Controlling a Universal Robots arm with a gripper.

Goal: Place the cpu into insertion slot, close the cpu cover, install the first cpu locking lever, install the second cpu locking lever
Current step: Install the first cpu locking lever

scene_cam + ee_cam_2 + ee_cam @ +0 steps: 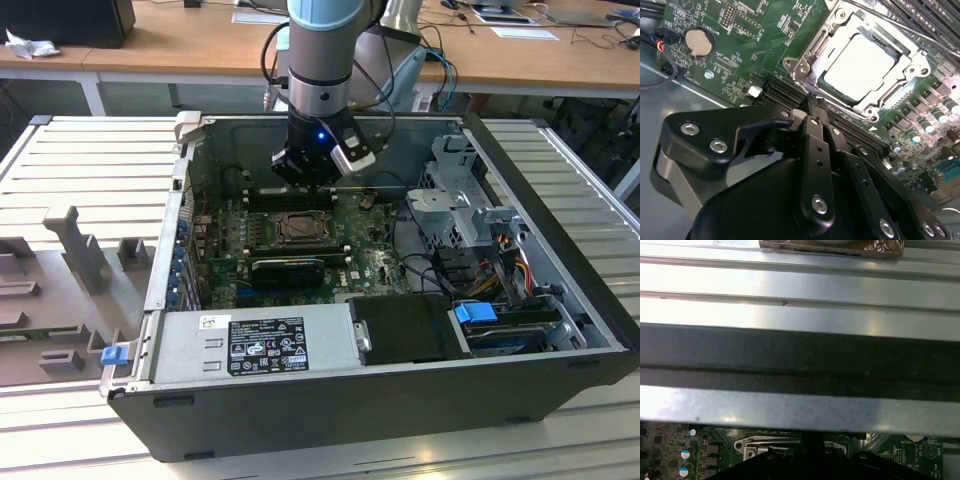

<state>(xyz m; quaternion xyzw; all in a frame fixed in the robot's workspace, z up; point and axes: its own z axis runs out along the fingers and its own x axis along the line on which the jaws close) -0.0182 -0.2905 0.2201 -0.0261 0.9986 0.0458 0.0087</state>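
Nearest in the second wrist view, the gripper (812, 107) has its fingers pinched together on nothing, tips hovering just beside the insertion slot (805, 50). The cpu (856, 64) already sits flat inside, with the cpu cover (917, 62) framing it. That chip looks light, stiff and fragile; I'd touch only its edges, never the contact field. Memory slots (785, 92) crowd the tips. Beyond, a coin battery (698, 42); farther out, the case wall (330, 125).
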